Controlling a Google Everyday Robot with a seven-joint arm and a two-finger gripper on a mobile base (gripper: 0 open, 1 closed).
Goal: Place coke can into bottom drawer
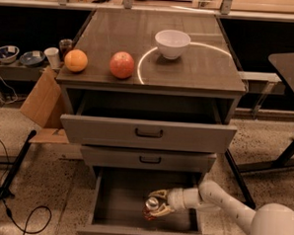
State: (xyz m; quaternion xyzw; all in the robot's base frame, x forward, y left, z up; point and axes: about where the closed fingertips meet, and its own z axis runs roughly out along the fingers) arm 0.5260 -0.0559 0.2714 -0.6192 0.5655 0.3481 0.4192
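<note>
The bottom drawer is pulled out, a deep grey box under the two upper drawers. The coke can, red-orange with a silver top, stands inside it near the middle. My gripper reaches in from the right on a white arm and its pale fingers wrap the can, shut on it. The can sits low, near the drawer floor; I cannot tell whether it touches.
The top drawer is also pulled out; the middle drawer is closed. On the cabinet top are an orange, a red apple and a white bowl. A cardboard box and cables lie at left.
</note>
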